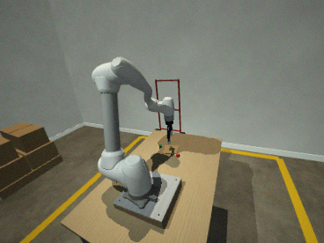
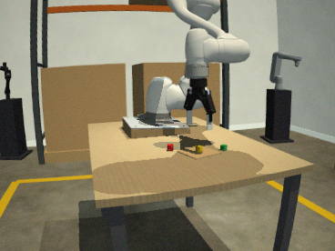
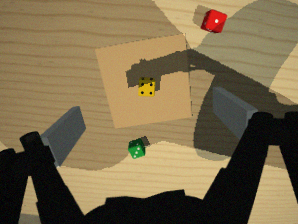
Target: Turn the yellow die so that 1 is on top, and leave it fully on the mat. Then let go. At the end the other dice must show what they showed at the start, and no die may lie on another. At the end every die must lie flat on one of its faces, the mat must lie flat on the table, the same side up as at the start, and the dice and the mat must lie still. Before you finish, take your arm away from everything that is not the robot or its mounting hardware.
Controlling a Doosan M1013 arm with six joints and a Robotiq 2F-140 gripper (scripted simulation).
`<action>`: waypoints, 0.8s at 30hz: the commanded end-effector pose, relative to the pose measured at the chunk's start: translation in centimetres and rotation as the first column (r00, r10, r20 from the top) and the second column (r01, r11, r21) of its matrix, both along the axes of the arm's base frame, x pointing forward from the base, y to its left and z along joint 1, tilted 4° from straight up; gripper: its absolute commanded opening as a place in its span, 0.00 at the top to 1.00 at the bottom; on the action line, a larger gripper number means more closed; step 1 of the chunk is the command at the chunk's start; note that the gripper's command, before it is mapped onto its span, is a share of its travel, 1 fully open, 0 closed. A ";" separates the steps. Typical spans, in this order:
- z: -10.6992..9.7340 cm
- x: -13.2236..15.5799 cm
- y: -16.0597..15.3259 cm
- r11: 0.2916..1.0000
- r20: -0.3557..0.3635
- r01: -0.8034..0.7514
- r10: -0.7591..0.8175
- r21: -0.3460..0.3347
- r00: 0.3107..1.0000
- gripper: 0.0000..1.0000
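The yellow die lies flat on the square tan mat, near its middle, with a face of several pips up. The red die lies on the table off one corner of the mat and shows one pip. The green die lies on the table just off the opposite edge of the mat. My gripper is wide open and empty. It hangs well above the mat, and its fingers touch no die.
The robot's grey base plate sits on the same wooden table. Cardboard boxes stand behind the table and a stack on the floor. A red frame stands past the table's far end.
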State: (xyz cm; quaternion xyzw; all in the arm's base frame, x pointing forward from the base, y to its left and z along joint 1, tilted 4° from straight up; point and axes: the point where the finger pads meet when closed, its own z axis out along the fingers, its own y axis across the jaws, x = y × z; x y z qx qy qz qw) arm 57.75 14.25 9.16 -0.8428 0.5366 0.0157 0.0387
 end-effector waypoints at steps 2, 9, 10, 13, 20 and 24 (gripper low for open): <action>-0.1 0.0 0.0 0.985 -0.012 0.170 -0.170 -0.009 0.985 0.00; -0.1 0.0 0.0 0.983 -0.013 0.186 -0.186 -0.009 0.983 0.75; -0.1 0.0 0.0 0.983 -0.013 0.186 -0.186 -0.009 0.983 0.75; -0.1 0.0 0.0 0.983 -0.013 0.186 -0.186 -0.009 0.983 0.75; -0.1 0.0 0.0 0.983 -0.013 0.186 -0.186 -0.009 0.983 0.75; -0.1 0.0 0.0 0.983 -0.013 0.186 -0.186 -0.009 0.983 0.75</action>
